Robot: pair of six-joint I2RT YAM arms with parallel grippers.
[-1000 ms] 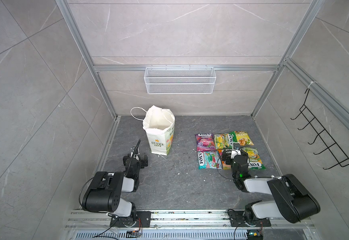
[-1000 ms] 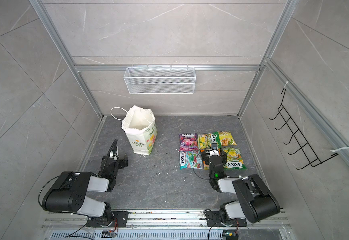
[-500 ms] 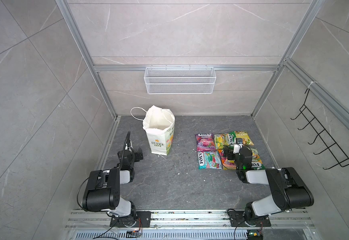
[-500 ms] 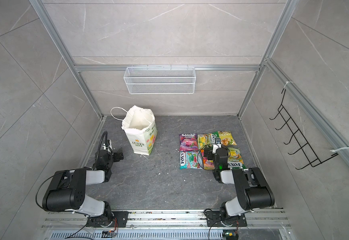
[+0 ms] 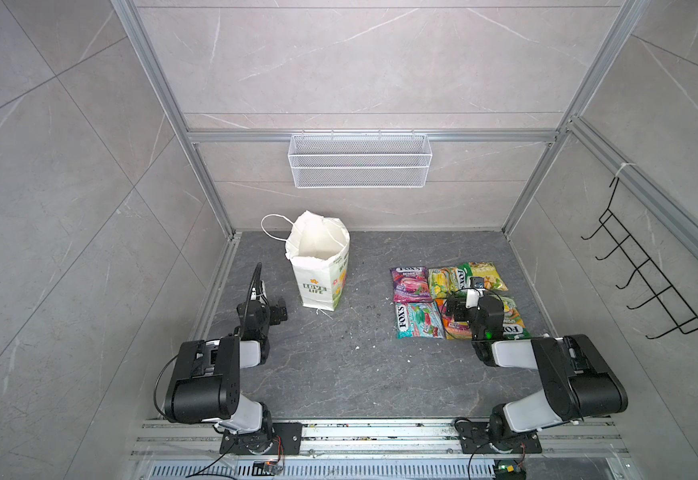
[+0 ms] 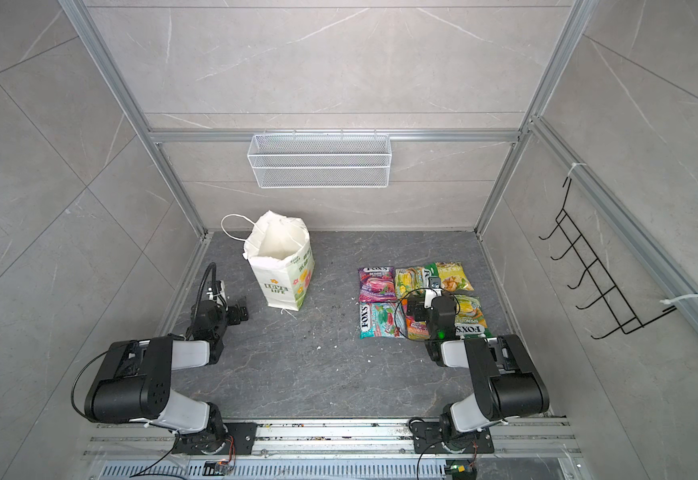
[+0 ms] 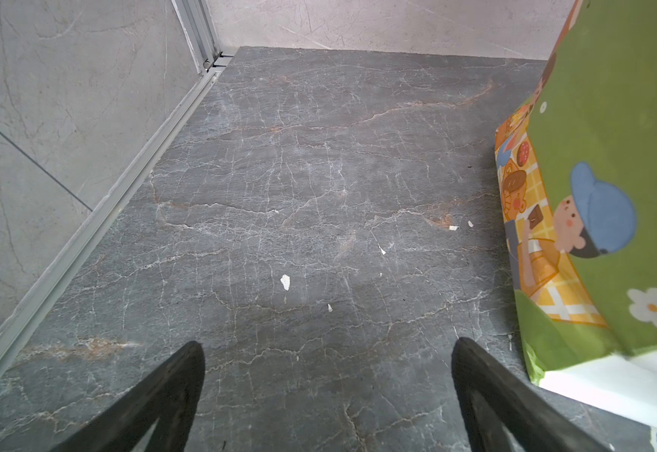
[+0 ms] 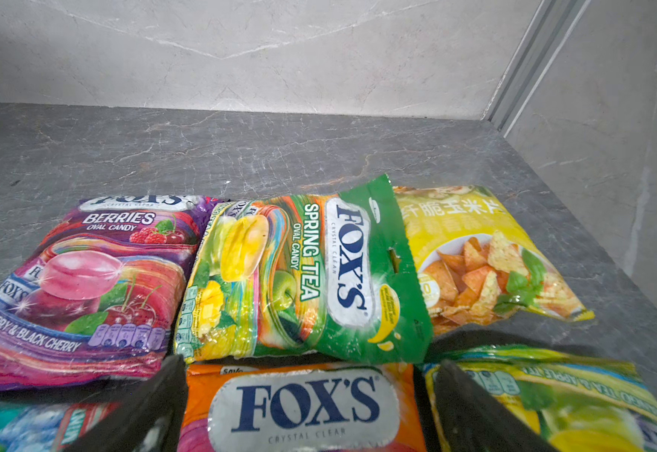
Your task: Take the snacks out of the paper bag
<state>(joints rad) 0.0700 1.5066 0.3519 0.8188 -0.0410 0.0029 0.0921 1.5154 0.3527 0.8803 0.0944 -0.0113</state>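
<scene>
Snacks (image 8: 303, 274) read "SPRING TEA" only in right wrist view; left fingers (image 7: 170, 383) and right fingers (image 8: 471, 415) gape wide, empty.

dark grey stone tabletop (image 5: 339, 365), upright paper bag (image 5: 318, 286), six snacks (image 5: 411, 286) laid flat, white crumbs (image 7: 285, 281)

orange pouch (image 5: 455, 330) half hidden, paper bag (image 7: 612, 195) cropped

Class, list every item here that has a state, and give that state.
paper bag: upright, mouth open, no pouch visible inside.
snacks: six pouches, lying flat on the floor outside the bag.
left pincer: open, empty, beside the bag.
right pincer: open, empty, over the orange pouch.
wire basket: hanging, nothing visible inside.
</scene>
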